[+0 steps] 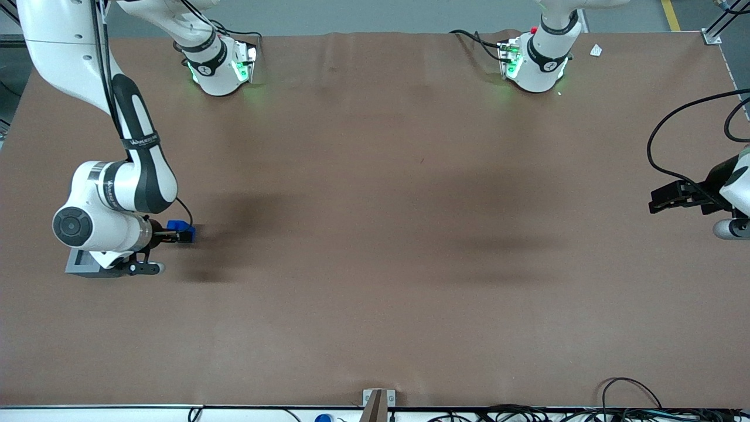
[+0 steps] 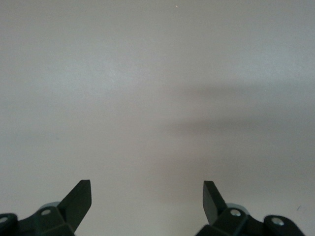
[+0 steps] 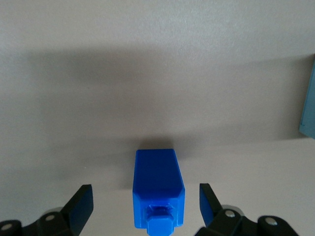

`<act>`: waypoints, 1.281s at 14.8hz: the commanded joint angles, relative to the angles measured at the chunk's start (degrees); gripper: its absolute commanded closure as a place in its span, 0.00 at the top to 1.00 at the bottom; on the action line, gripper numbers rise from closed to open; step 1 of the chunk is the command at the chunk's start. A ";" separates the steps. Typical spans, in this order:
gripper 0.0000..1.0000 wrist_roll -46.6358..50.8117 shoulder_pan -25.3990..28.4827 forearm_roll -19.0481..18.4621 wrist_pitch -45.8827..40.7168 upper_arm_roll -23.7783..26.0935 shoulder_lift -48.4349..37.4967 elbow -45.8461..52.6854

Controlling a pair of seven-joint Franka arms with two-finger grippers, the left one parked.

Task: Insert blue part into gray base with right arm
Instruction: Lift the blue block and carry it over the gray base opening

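The blue part (image 1: pixel 180 227) stands upright on the brown table, toward the working arm's end. My right arm's gripper (image 1: pixel 171 236) is well above the table, around the part's top. In the right wrist view the blue part (image 3: pixel 156 189) sits between the black fingers (image 3: pixel 82 201) with its square stub toward the camera. A gap shows on each side, so the gripper (image 3: pixel 145 191) is open and not touching it. The gray base (image 1: pixel 82 265) stands beside the part, a little nearer the front camera, mostly hidden under the arm's wrist. One edge of the gray base (image 3: pixel 308 105) shows in the right wrist view.
The brown table (image 1: pixel 375 234) stretches wide toward the parked arm's end. Two arm pedestals (image 1: pixel 220 67) (image 1: pixel 536 61) stand at the edge farthest from the front camera. Black cables (image 1: pixel 674 140) hang near the parked gripper (image 1: pixel 679 198). A small bracket (image 1: pixel 378 398) sits at the nearest edge.
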 commanded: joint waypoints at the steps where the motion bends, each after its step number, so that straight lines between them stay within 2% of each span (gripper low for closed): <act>1: 0.86 -0.54 -0.11 0.83 0.11 -0.10 -0.54 -1.54; 6: 0.69 -0.63 -0.20 0.83 0.37 -0.19 -0.54 -3.56; 9: 0.48 -0.71 -0.46 0.83 0.37 -0.19 -0.54 -4.35; 11: 0.29 -0.72 -0.55 0.83 0.02 -0.19 -0.54 -4.36; 13: 0.04 -0.63 -0.64 0.83 -0.25 -0.28 -0.63 -4.18; 14: 0.01 -0.54 -0.73 0.83 -0.33 -0.37 -0.63 -4.09; 19: 0.02 -0.10 -1.78 1.10 -6.73 -3.53 -0.46 3.44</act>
